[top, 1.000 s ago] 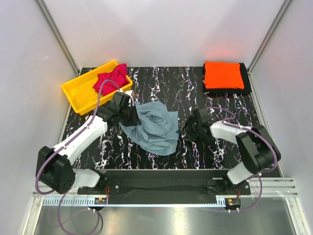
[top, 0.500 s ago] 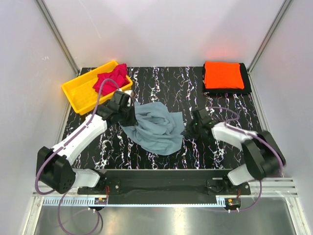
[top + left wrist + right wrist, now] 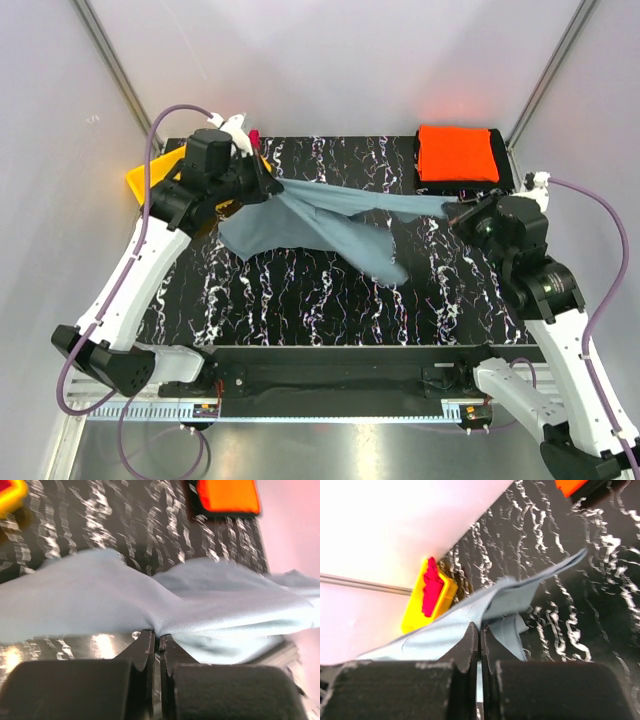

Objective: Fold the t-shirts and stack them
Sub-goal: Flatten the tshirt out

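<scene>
Both arms have swung up and apart since a second ago, and the grey shirt (image 3: 305,225), then bunched on the surface (image 3: 300,305) between them, now hangs stretched out above it. The left claw (image 3: 271,188) is clenched on one end of the cloth, up by the bin (image 3: 138,181), and its wrist view shows fabric pinched between the closed fingers. The right claw (image 3: 456,209) is clamped tight on the other end, just in front of the orange shirt (image 3: 457,152), which lies folded at the far right corner. The grey shirt sags in the middle, with a flap drooping toward the surface. The crimson shirt (image 3: 431,591) sits in the bin.
</scene>
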Available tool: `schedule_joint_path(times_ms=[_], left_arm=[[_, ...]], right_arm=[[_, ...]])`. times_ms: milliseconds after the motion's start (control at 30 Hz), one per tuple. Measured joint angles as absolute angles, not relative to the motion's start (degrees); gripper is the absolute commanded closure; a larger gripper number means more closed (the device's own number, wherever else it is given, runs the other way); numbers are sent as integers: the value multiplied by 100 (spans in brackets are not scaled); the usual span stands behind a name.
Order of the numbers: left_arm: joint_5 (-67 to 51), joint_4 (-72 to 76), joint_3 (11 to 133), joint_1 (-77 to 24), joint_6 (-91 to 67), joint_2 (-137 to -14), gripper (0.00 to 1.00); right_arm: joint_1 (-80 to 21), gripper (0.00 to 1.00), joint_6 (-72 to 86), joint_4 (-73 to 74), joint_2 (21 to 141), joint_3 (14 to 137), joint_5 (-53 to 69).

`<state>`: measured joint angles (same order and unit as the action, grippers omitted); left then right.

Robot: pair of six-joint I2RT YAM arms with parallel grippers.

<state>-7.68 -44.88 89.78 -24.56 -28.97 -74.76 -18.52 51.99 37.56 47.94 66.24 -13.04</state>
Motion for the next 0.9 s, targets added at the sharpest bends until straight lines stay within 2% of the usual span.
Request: schedule_joint_path(times_ms=[133,367,500,667,767,833,867,900], left_arm=[[-1352,-4213,8512,-2423,-3002,-7452,100],[-1857,-3710,6016,-2368,-3153,-7124,100],[-1938,-3771,5577,-2368,-3070,-7142,88],[-1951,-3728,6281,-2359,-2816,-7590,83],[-2025,-3599,7426,-2333,-2670,-8416,90],[-2174,-3489,8197,-2333,-2624,-8991,90],[-2268,-3409,8628,-2340,-2600,-9297,89],[-2364,-3332,9008,-2353,-2591,-9581,79]], right_arm=[[-1833,100,5074,4071,4678,6427,-1173],[-1802,100,5236,4359,4663,5011,-871],[-1804,100,5242,4368,4762,4919,-733],[-1798,100,5153,4294,4757,5146,-858],[-1789,100,5087,4263,4781,5382,-1011],[-1785,100,5065,4224,4821,5555,-1103],[-1782,100,5063,4198,4831,5618,-1149],[-1780,100,5061,4176,4831,5675,-1179]])
